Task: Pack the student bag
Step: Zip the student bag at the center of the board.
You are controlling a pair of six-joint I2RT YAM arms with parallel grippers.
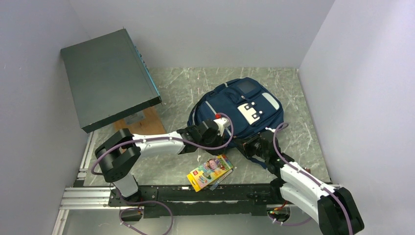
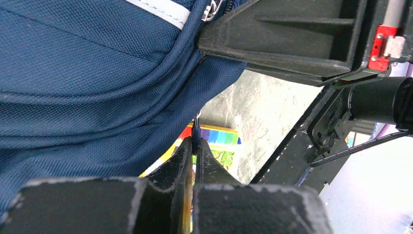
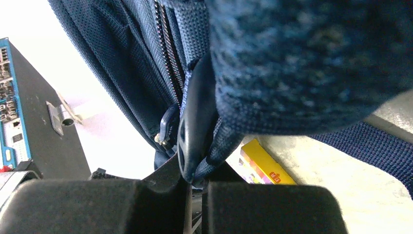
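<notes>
Jaws, both arms: closed down to a thin seam, each with a piece of the student bag caught between the tips.

Top view. Left gripper (image 1: 224, 131) is pressed to the near-left rim of the student bag (image 1: 244, 105). Right gripper (image 1: 250, 146) is at the bag's near edge, among the dark straps. The bag lies flat on the table (image 1: 181, 88), on the far side of both sets of jaws, pale patch facing up. A colourful box (image 1: 210, 172) lies on the near side of the jaws, between the two arms. A dark flat box (image 1: 110, 78) stands tilted well off to the far left.

Left wrist view. The left gripper (image 2: 195, 146) fingers meet, and a thin dark blue zipper pull stands between the tips. The student bag (image 2: 97, 87) fills the frame to the left of the jaws and beyond them. The colourful box (image 2: 219, 139) shows just past the tips, lying on the table (image 2: 253, 112).

Right wrist view. The right gripper (image 3: 191, 179) is pinched on a fold of the bag's dark blue fabric. The student bag (image 3: 302, 58) hangs above and to the right. Its zipper (image 3: 163, 48) runs up and to the left of the tips. One corner of the colourful box (image 3: 263, 163) shows to the right of the jaws. The dark flat box (image 3: 34, 112) is at the far left.
</notes>
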